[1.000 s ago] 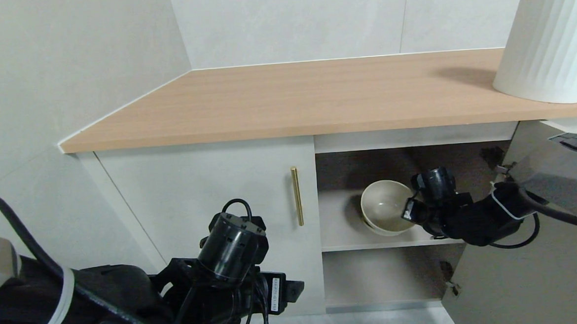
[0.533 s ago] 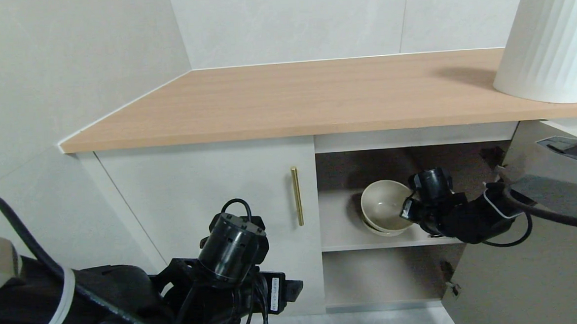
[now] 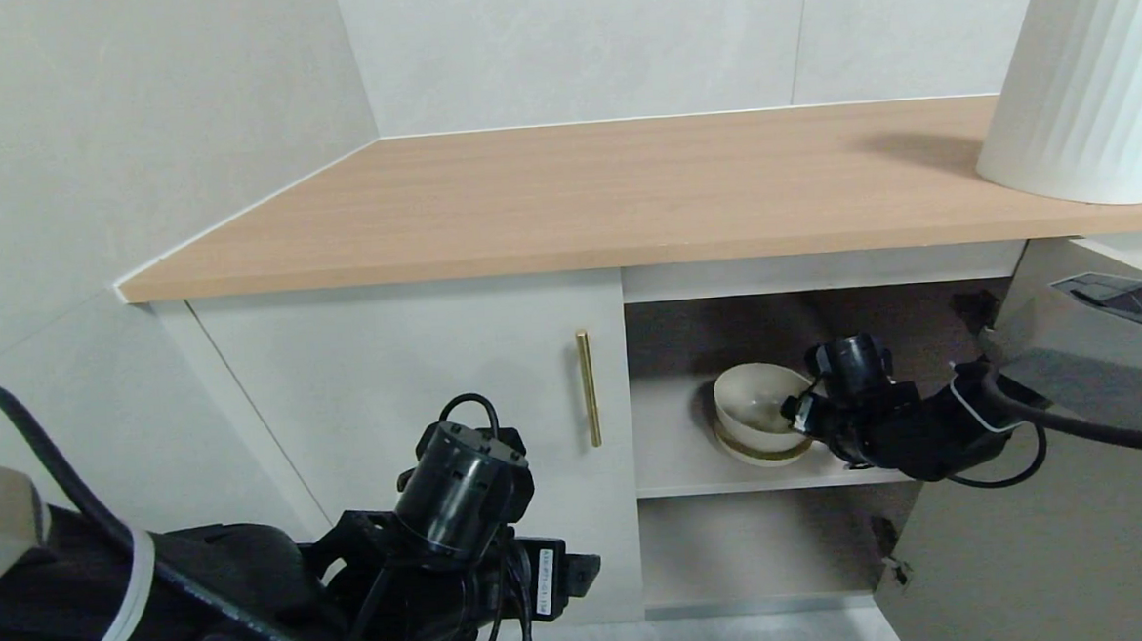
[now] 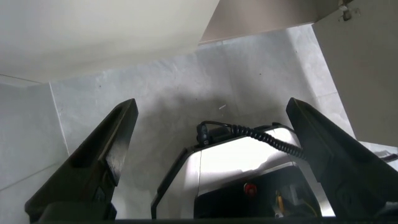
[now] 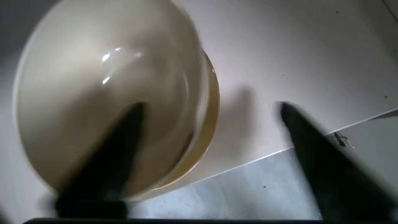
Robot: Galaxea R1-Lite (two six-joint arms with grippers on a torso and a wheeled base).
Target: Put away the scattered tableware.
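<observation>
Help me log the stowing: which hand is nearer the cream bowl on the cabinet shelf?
Right. The right hand is at the cream bowl, straddling its rim inside the cabinet; the left hand hangs low outside, off to the bowl's left.

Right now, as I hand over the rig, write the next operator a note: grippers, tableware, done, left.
Left gripper: open, empty, held low, facing the floor.
Right gripper: open, inside the open cabinet at the bowl, one finger over its inside, the other outside.
Bowl: on the upper shelf, nested in a yellow-rimmed dish.
Done: bowl stowed.
Left: probably back the right arm out, then shut the open door.
</observation>
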